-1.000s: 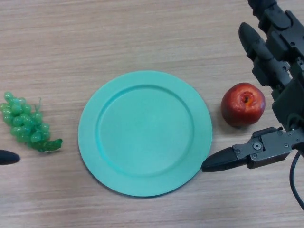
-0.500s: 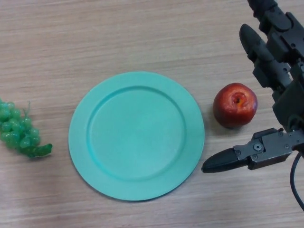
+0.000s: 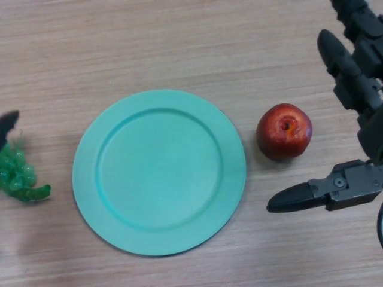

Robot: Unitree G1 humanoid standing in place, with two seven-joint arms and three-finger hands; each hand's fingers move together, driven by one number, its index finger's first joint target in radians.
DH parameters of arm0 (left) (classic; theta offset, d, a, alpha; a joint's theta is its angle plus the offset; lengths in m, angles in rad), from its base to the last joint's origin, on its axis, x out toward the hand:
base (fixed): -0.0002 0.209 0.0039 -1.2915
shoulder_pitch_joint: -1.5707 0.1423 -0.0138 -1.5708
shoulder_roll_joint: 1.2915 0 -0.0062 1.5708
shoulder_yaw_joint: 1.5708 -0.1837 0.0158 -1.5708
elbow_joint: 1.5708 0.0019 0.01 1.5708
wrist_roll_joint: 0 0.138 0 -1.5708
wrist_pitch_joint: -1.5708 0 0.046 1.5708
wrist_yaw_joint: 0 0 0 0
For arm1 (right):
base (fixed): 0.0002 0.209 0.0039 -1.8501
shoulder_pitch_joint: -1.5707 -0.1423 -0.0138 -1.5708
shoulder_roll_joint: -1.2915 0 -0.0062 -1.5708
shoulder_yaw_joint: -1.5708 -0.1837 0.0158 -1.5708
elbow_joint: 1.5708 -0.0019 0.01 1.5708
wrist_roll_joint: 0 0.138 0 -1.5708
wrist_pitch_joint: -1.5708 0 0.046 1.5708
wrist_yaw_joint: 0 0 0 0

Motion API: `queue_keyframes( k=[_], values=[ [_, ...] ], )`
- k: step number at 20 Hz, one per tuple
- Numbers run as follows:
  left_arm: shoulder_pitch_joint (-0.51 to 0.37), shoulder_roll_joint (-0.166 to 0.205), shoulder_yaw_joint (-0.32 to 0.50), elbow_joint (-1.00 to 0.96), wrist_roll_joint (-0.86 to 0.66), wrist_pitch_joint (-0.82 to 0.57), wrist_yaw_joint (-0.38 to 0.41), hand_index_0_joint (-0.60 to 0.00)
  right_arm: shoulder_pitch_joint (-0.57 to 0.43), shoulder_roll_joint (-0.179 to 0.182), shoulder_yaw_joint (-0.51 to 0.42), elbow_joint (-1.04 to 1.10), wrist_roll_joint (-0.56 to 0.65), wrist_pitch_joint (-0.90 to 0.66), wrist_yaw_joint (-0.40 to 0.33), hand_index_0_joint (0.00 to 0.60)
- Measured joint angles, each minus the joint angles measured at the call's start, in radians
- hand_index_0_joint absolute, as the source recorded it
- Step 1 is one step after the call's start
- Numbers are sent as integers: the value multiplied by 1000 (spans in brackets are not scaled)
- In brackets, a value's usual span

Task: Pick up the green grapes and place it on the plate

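- Right hand (image 3: 335, 191), fingers spread and empty, idles at the desk's (image 3: 179, 36) right side.
- Green grapes (image 3: 17, 176) lie at the left edge, off the plate (image 3: 158, 172).
- Left hand (image 3: 7, 122) shows only a dark tip just above them, nearer; its grip cannot be told.

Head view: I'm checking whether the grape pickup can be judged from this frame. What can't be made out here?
- Green grapes: the left edge cuts off the bunch, so its full extent is unknown.
- Left hand: only a dark tip shows at the left edge; whether it grips or even touches the grapes cannot be told.
- Right hand: its upper and right parts run past the edge, beside the red apple.
- Green plate: fully visible, holding nothing.
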Motion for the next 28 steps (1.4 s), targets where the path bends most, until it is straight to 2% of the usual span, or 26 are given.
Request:
queue_keyframes(
  k=[1,3,5,6,7,8,10,14,18,21,24,26,28],
  values=[
    [-4,3,-1,20,26,-23,18,0,2,0,0,0,7,0,0,0],
    [-30,40,-14,85,82,-59,63,0,4,-1,0,0,25,0,0,0],
    [-37,44,-17,119,93,-60,108,-198,4,-3,-3,0,27,0,0,0],
    [-40,45,-19,135,104,-78,140,-348,4,-3,-13,0,27,0,0,0],
    [-42,56,-25,150,114,-97,171,-448,4,-3,-17,0,28,0,0,0],
    [-48,87,-40,191,162,-150,252,-592,4,-3,-22,-1,29,0,-1,0],
    [-57,142,-45,252,307,-225,414,-600,5,-4,-23,-2,32,0,-1,0],
    [-58,150,-57,265,336,-220,498,-600,11,-4,-22,-2,33,0,-2,0],
    [-46,149,-58,259,356,-230,526,-600,16,-11,-22,-2,59,0,-34,0],
    [-6,147,-53,169,347,-235,518,-600,16,-31,-23,-3,74,0,-41,0],
    [21,133,-7,12,276,-279,439,-600,13,-44,-22,-3,120,0,-67,0],
    [29,132,81,-73,252,-288,402,-600,13,-52,-22,-3,136,0,-72,0],
    [38,132,177,-170,147,-280,297,-600,13,-66,-24,-3,137,0,-78,0]
  ],
)
